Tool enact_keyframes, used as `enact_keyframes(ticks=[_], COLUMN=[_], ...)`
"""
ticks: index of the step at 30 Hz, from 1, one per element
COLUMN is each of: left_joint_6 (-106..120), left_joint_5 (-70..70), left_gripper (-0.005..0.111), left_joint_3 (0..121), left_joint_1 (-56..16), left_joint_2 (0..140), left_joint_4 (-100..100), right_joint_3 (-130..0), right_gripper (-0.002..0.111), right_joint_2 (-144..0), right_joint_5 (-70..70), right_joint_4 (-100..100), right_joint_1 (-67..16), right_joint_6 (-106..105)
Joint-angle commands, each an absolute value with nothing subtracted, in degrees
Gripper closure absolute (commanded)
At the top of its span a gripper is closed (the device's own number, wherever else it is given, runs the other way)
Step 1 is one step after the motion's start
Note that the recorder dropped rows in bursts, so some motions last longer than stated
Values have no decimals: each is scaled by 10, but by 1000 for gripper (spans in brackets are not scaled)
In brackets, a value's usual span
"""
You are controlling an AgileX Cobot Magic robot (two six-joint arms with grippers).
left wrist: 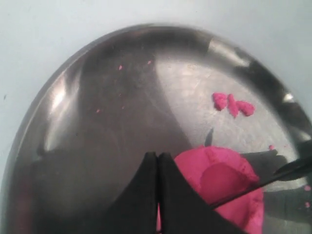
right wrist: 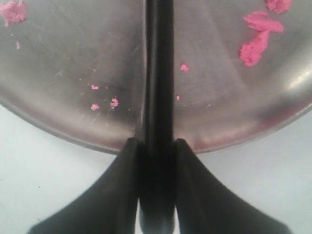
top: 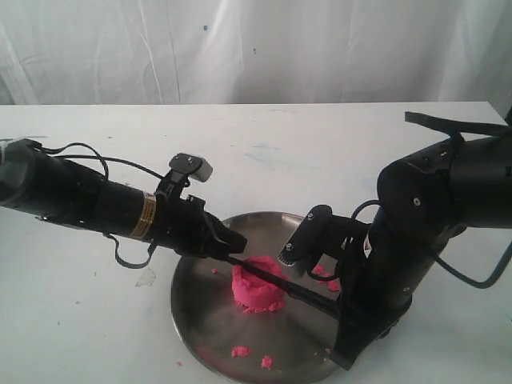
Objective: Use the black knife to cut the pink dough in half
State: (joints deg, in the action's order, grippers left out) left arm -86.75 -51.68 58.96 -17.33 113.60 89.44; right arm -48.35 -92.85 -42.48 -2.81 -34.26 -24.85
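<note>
The white counter (top: 80,320) holds a round steel plate (top: 200,320). Two black arms reach over it. The left arm (top: 88,200) lies low and long, coming in from the side and pointing at the middle of the plate. The right arm (top: 432,208) is bent and tips down to the plate's rim.

The pink dough (top: 258,286) sits as one lump near the middle of the plate. The left fingers (left wrist: 157,163) are pressed together and hold nothing. Their tips are just beside the dough; I cannot tell if they touch it. The right fingers (right wrist: 157,144) pinch the handle of the knife (right wrist: 158,73), one on each side, out past the rim.

The outside view shows the knife going from the right fingers across the top of the dough. The left wrist view shows the thin blade on the dough, maybe pushed in a little. The right wrist view shows the grip on the handle but not the dough.

Small pink crumbs (left wrist: 233,104) lie here and there on the plate.
</note>
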Motion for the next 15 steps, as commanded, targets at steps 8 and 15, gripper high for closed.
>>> enact_keyframes(ticks=[8, 15], left_joint_6=[-897, -895], left_joint_5=[-607, -574], left_gripper=[107, 107], left_joint_3=[591, 551], left_joint_1=[-111, -111], left_joint_2=[1097, 1097], left_joint_4=[920, 921], right_joint_3=[-485, -485], right_gripper=[108, 108], right_joint_2=[-928, -928], right_joint_5=[-421, -421], right_joint_4=[-34, -37], right_joint_1=[-343, -343], right_joint_6=[-248, -248])
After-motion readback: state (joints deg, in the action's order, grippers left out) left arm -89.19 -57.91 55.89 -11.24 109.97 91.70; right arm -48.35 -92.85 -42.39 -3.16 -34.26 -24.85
